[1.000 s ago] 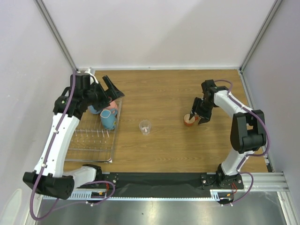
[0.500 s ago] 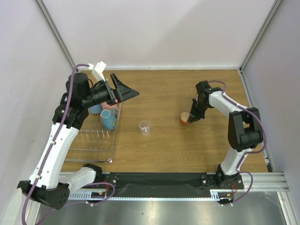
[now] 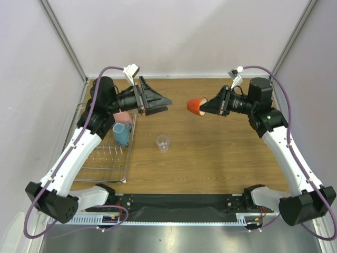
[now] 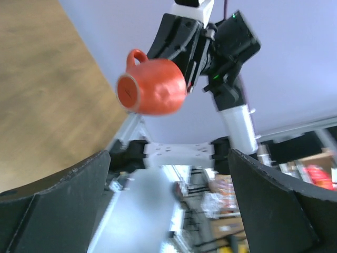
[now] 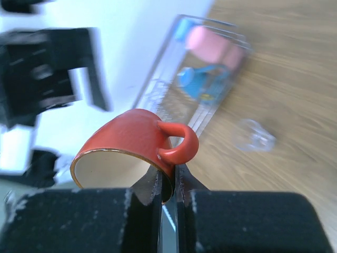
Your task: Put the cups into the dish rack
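dish rack (image 3: pixel 105 155) sits far left w/ the pink tumbler (image 3: pixel 122 116) and blue-grey mug (image 3: pixel 122 134) in it. my left gripper (image 3: pixel 167 104) hangs mid-air, spread wide, empty, prob set to receive. clear glass (image 3: pixel 164 143) stands mid table (image 3: pixel 221 158). my right gripper (image 3: pixel 206 107) pinches the orange mug (image 3: pixel 196 105) by its rim beside the handle, aloft, base toward the left one. no legible writing.
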Robot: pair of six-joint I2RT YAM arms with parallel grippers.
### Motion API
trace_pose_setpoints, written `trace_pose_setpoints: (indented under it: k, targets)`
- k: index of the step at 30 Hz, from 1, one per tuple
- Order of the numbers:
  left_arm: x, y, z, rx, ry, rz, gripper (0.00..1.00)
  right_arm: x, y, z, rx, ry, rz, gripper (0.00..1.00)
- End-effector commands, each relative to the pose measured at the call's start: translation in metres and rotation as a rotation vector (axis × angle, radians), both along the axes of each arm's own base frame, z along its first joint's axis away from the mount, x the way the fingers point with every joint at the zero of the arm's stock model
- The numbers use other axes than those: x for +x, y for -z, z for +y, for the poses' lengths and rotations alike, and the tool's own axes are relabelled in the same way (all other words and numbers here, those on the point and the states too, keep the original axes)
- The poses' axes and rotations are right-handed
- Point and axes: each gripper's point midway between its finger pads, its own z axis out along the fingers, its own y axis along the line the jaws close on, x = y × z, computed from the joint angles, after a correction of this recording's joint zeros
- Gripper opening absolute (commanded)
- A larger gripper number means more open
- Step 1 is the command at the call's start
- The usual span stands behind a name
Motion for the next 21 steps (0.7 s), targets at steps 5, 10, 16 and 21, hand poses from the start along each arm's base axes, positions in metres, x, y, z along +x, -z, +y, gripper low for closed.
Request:
trace_pose_setpoints:
  k: [5, 10, 16, 21]
  targets:
    - [-0.026, -0.024, -0.023, -0.137, 0.14, 0.188, 1.0, -0.032, -0.055, 0.021, 0.182, -0.142, -0.194, 0.0]
    - [-0.04, -0.01, -0.038, -0.13, 0.209, 0.318, 1.0, -0.045, -0.068, 0.032, 0.203, -0.194, -0.269, 0.0]
    - [-0.05, -0.001, -0.046, -0.129, 0.241, 0.368, 1.0, -0.057, -0.075, 0.043, 0.227, -0.254, -0.301, 0.0]
    - [-0.053, -0.009, -0.049, -0.177, 0.26, 0.393, 1.0, -0.062, -0.074, 0.051, 0.222, -0.293, -0.317, 0.0]
